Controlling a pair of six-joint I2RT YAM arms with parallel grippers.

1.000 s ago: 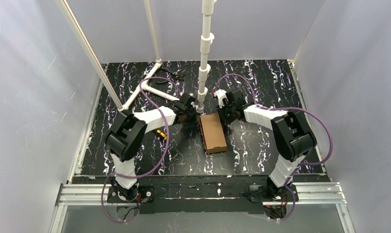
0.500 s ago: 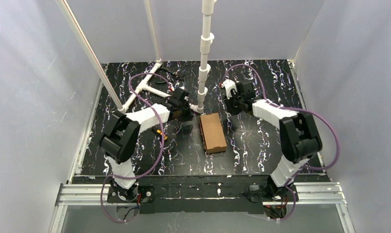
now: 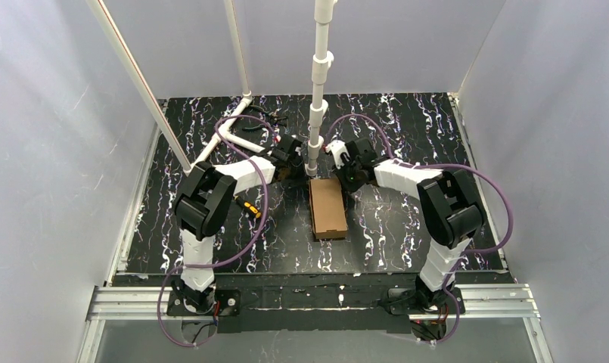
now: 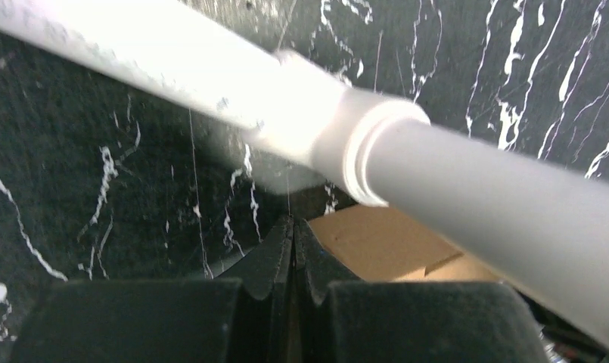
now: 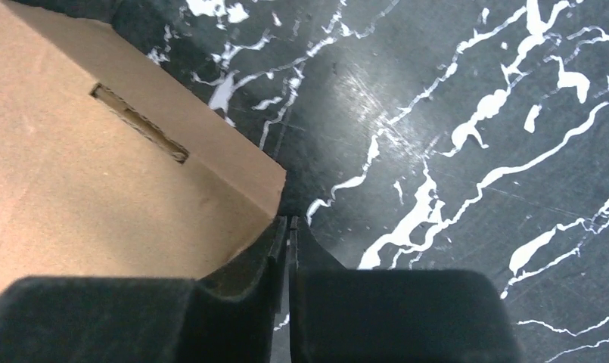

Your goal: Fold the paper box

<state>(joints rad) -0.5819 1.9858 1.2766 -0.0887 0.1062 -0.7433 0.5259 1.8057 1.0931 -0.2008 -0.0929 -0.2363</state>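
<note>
Both sets of jaws have swung back in to the paper box on the desk. The left jaws are pressed together, with the box just ahead-right of them. The right jaws, together and empty, sit at its corner, with the box to their left.

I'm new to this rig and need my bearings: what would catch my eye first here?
A plain brown cardboard box, folded shut, lies mid-table on the black white-veined tabletop. The left gripper and the right gripper, both shut, sit on either side of its far end. A tall white plastic pipe stands just beyond it.
</note>
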